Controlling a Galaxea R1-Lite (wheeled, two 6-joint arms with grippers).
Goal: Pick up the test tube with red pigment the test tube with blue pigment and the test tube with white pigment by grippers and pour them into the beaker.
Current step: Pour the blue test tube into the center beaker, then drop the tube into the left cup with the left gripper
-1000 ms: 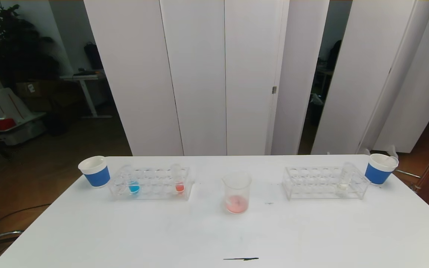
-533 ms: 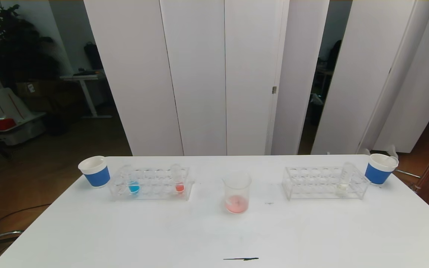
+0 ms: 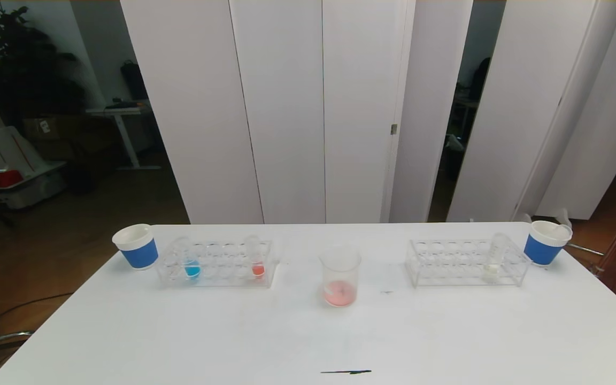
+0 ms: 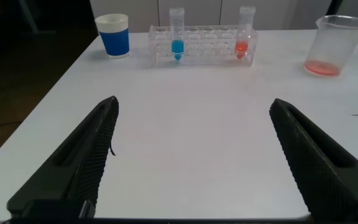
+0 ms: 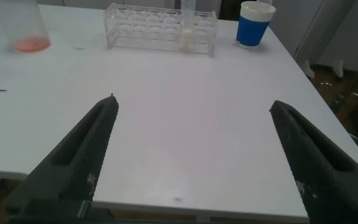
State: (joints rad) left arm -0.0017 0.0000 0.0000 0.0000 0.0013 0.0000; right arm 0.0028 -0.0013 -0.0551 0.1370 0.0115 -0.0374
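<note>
From my head, the beaker (image 3: 340, 276) stands mid-worktop (image 3: 308, 342) with pink-red liquid in its bottom. Toward the far left corner a clear rack (image 3: 217, 263) holds the blue tube (image 3: 191, 262) and a red tube (image 3: 257, 259); the rack (image 3: 466, 262) toward the far right corner holds the white tube (image 3: 494, 260).

At my left wrist, my left jaws (image 4: 194, 155) hang released over the near edge.

At my right wrist, my right jaws (image 5: 194, 155) are likewise spread, grasping nothing.

A: Where are the tubes seen?
B: The slim clear tube of cyan-blue liquid (image 3: 192, 263) is stood upright in the left rack; the cream-white one (image 3: 492, 262) in the right.
A: The small clear beaker (image 3: 340, 276)?
B: Placed between them, red-tinted at the bottom.
</note>
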